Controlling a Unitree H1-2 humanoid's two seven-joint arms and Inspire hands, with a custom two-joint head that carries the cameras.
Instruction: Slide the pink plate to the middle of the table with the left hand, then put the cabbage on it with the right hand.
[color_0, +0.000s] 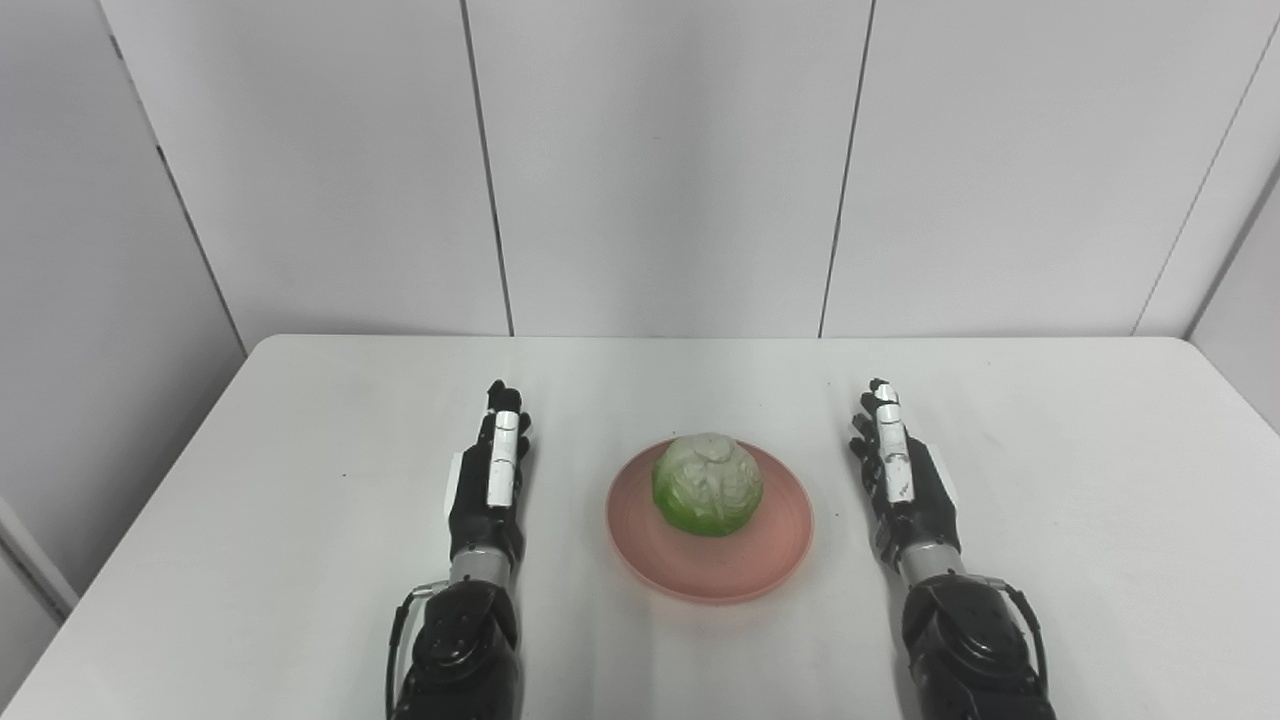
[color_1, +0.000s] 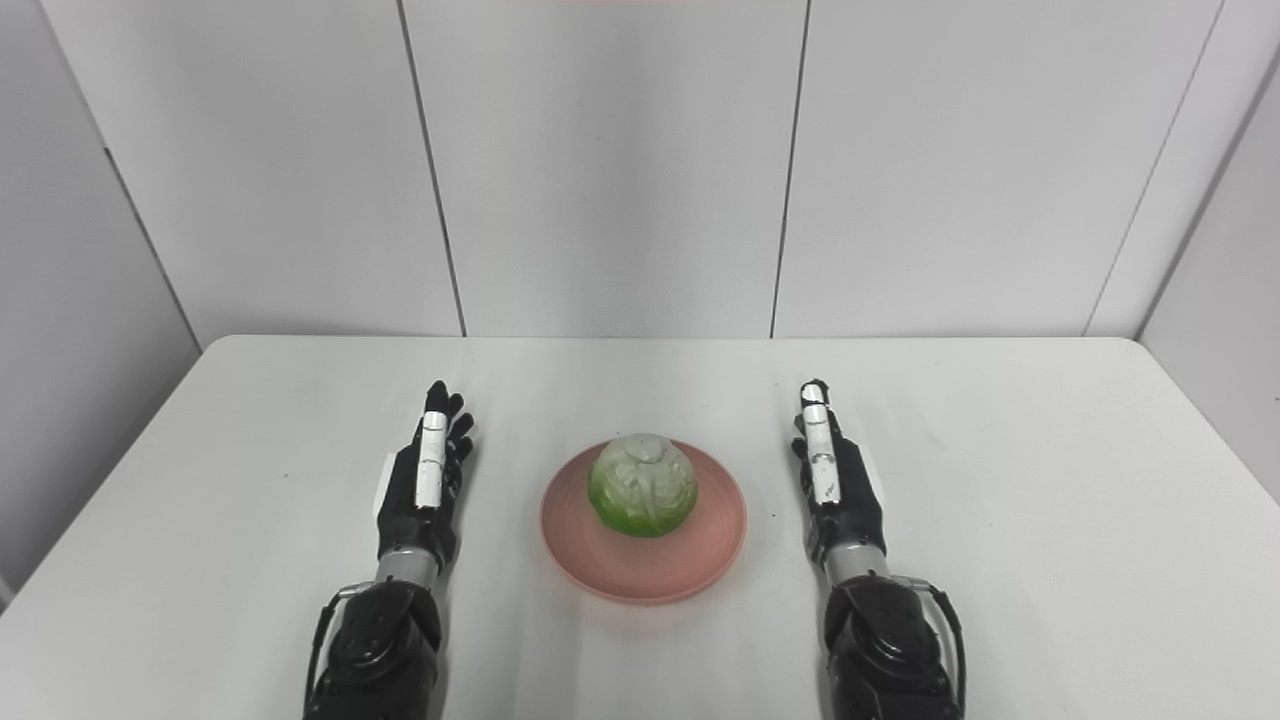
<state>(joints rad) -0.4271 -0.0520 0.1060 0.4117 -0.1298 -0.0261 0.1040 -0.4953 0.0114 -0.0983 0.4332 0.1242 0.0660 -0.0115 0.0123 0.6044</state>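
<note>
White table (color_0: 300, 480), cabbage (color_0: 707, 484) on pink plate (color_0: 735, 570)

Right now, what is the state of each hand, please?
Left hand: open, holding nothing, beside the pink plate.
Right hand: open, holding nothing; the cabbage lies on the plate.

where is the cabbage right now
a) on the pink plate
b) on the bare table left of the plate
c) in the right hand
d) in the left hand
a: the cabbage sits on the pink plate near the middle of the table, while the left hand and right hand lie open on either side, holding nothing and apart from the plate.
</note>
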